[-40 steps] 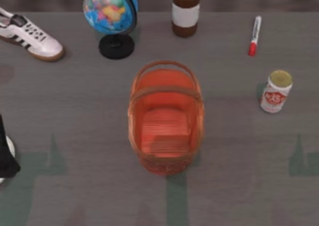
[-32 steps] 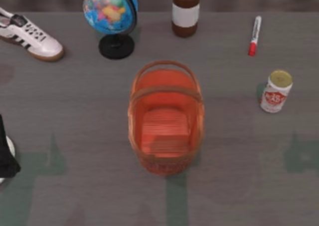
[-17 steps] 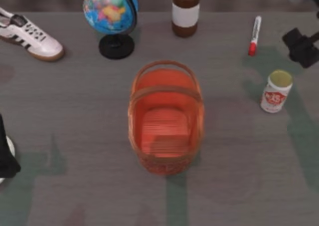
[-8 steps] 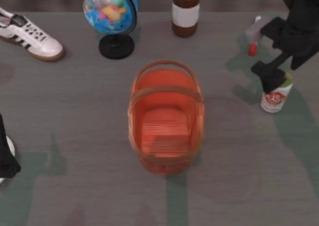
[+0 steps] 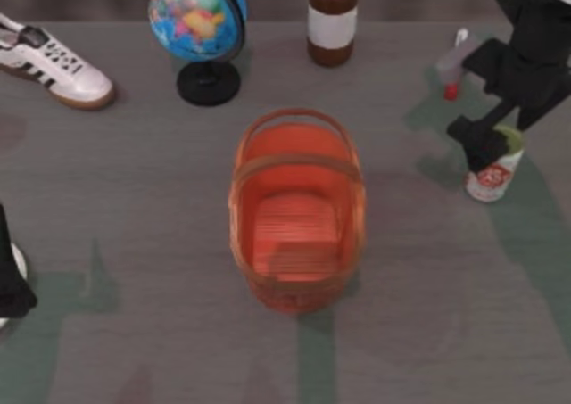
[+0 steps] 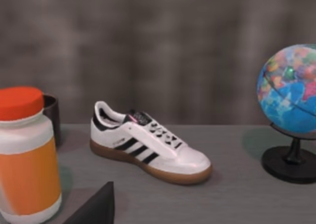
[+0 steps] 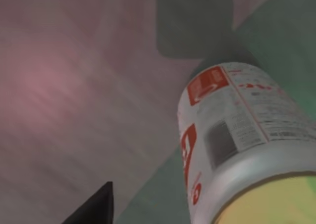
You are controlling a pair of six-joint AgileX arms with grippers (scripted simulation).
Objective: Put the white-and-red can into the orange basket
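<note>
Progress: early, nothing delivered; the white-and-red can (image 5: 493,174) stands upright on the worktop (image 5: 134,199) at about 3 o'clock from the orange basket (image 5: 297,212), well apart from it, and the basket holds nothing. Right tool (image 5: 492,136) sits right over the can's top, but I cannot tell whether its fingers are spread or pressed together, so no grip is confirmed. Left: grasp, lift, carry toward 9 o'clock, drop in basket; left arm is parked at the worktop's left edge.
</note>
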